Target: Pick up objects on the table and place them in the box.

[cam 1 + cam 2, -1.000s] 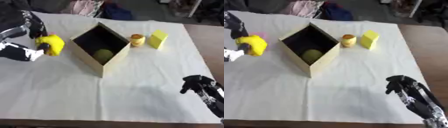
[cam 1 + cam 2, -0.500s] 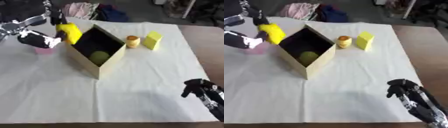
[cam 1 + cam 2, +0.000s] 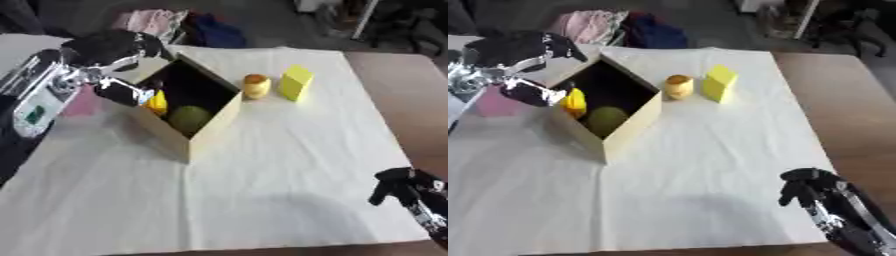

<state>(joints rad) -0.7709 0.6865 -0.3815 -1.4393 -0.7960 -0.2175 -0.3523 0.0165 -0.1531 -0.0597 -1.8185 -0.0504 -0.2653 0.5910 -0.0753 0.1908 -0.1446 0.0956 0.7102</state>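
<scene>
- The right robot hand (image 3: 808, 186) shows at the near right corner of the bench (image 3: 262, 190), well apart from the box and on its near right side; its dark fingers are curled together and hold nothing.
- The bench carries a white cloth (image 3: 280, 150) that covers most of its top; bare brown surface shows on the far right of the box.
- The box (image 3: 213, 120) is an open tan carton with a dark inside, standing askew so that one corner points toward the near edge.
- Inside the box, against its near wall, lies a green round object (image 3: 189, 118).
- A yellow object (image 3: 157, 102) sits just inside the box's left wall, beside the green one.
- The left robot hand (image 3: 118, 50) is over the box's left rim, with the fingers spread apart above the opening; the thumb (image 3: 122, 92) is just beside the yellow object.
- A pink object (image 3: 496, 105) lies left of the box, partly hidden by the left arm.
- Just right of the box stands a small tan round object (image 3: 255, 86).
- Right of that, a yellow block (image 3: 295, 82) stands nearby.
- Beyond the box, past the bench's far edge, lie pink and blue clothes (image 3: 188, 25).
</scene>
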